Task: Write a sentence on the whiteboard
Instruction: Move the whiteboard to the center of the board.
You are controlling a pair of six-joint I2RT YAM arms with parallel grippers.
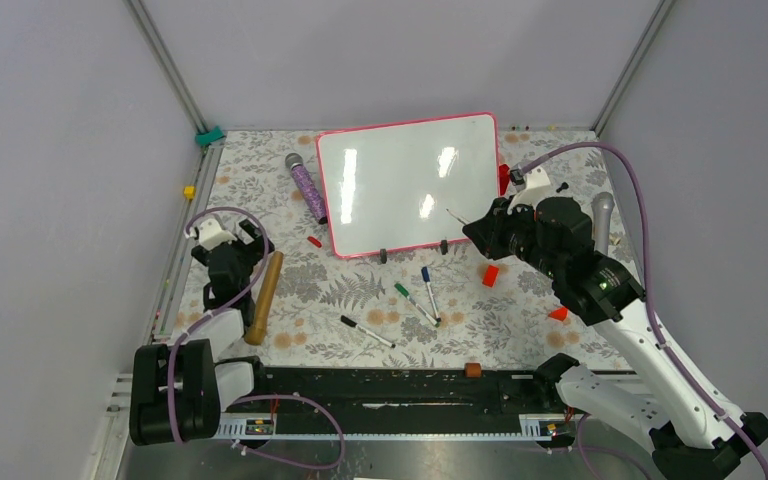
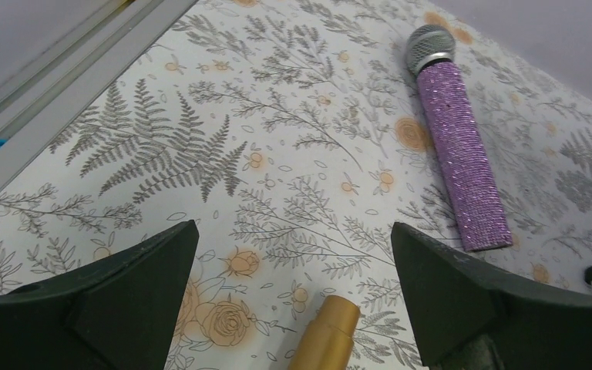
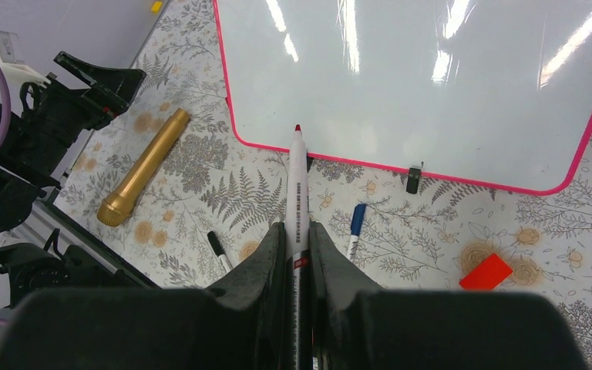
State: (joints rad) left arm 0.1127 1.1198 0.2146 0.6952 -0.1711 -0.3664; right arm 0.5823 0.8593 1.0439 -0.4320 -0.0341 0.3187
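The whiteboard (image 1: 410,185) appears to stand at a tilt on the far middle of the flowered table (image 1: 520,320). Its long axis runs from left to right, a little turned so that the right end is farther away. The long edge with the 2 black clips (image 1: 383,255) faces the arms. Its surface is bare and glossy, with no letter on it, so I judge that the writing itself has not begun and the step in hand is bringing the pen to the start point. The red marker (image 3: 297,177) is uncapped. Its long axis is in line with the fingers, and its tip points away from the right arm, toward the board. In the top view the tip shows over the near right part of the white surface, but the pictures do not tell if it touches. The right gripper (image 3: 297,231) is closed tight on the marker's barrel. The next move calls for carrying the tip toward the upper left area, then lowering it gently — enough pressure to leave ink, not enough to push the board. The left gripper (image 2: 293,227) rests well apart at the left, its jaws wide open and empty, just beside a gold microphone (image 1: 265,297). A purple microphone (image 1: 307,188) lies just beside the board's left edge, and 3 spare markers (image 1: 415,303) lie near the clip edge.
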